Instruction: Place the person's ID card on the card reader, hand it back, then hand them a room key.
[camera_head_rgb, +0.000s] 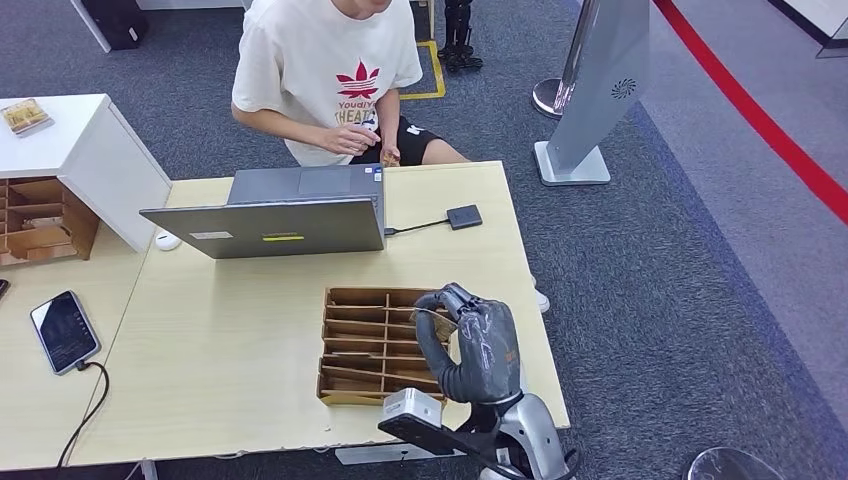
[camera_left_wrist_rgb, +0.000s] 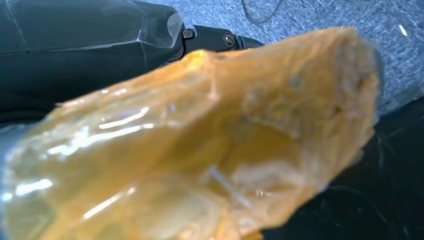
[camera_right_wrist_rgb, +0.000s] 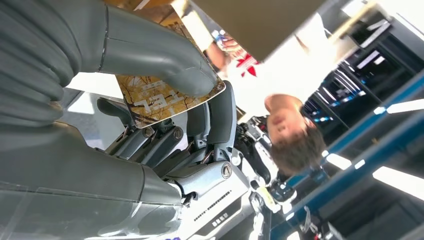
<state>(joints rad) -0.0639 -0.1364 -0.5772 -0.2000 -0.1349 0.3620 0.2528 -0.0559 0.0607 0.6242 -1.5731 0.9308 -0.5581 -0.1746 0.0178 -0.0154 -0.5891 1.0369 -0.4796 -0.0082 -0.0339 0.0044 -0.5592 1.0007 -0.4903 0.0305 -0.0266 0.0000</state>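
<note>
My right hand (camera_head_rgb: 472, 345) hovers over the right side of the wooden slotted card tray (camera_head_rgb: 350, 345) near the table's front edge. It pinches a gold-brown patterned room key card (camera_right_wrist_rgb: 167, 97) between thumb and fingers (camera_right_wrist_rgb: 215, 120); the card's edge shows as (camera_head_rgb: 437, 322). The small black card reader (camera_head_rgb: 464, 216) lies beyond the tray, cabled to the laptop. The person (camera_head_rgb: 325, 70) sits behind the table with both hands together near the far edge. In the left wrist view a glossy amber blur (camera_left_wrist_rgb: 200, 150) covers my left hand and hides its fingers.
An open grey laptop (camera_head_rgb: 280, 215) stands at the table's far side, a white mouse (camera_head_rgb: 167, 240) to its left. A cabled phone (camera_head_rgb: 64, 330) lies on the left table. A white cabinet (camera_head_rgb: 70, 140) and a wooden box (camera_head_rgb: 40, 225) stand far left, a sign stand (camera_head_rgb: 590, 110) far right.
</note>
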